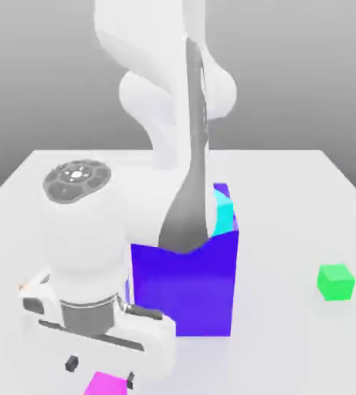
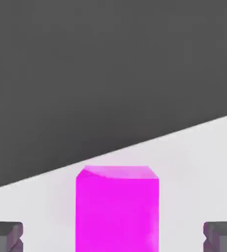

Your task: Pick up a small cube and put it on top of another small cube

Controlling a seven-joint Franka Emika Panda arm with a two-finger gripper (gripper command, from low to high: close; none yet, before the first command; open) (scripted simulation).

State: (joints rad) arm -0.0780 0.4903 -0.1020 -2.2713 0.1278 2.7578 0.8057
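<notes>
1. Exterior view, left portion: the white arm (image 1: 80,239) fills the foreground and hides much of the white desk (image 1: 304,200) behind it. The claw (image 1: 100,369) points downward at the lower edge; only its two dark fingertips (image 1: 72,362) show, standing apart.
2. The magenta-pink cube (image 1: 106,383) lies on the desk at the bottom edge, cut off by the frame so that only its top face shows. It sits between the fingertips, just below them; contact cannot be made out.
3. Centre: the big blue-purple block (image 1: 184,289) stands behind the claw, its left side covered by the arm. A cyan cube (image 1: 224,214) rests at its top, half hidden by a grey arm link (image 1: 190,193).
4. Right: the bright green cube (image 1: 336,281) sits alone on the desk, well apart from the claw and the magenta-pink cube.
5. Hand view: the magenta-pink cube (image 2: 117,209) stands centred between the two grey fingertips (image 2: 6,236), with clear gaps on both sides; its lower part is cut off.
</notes>
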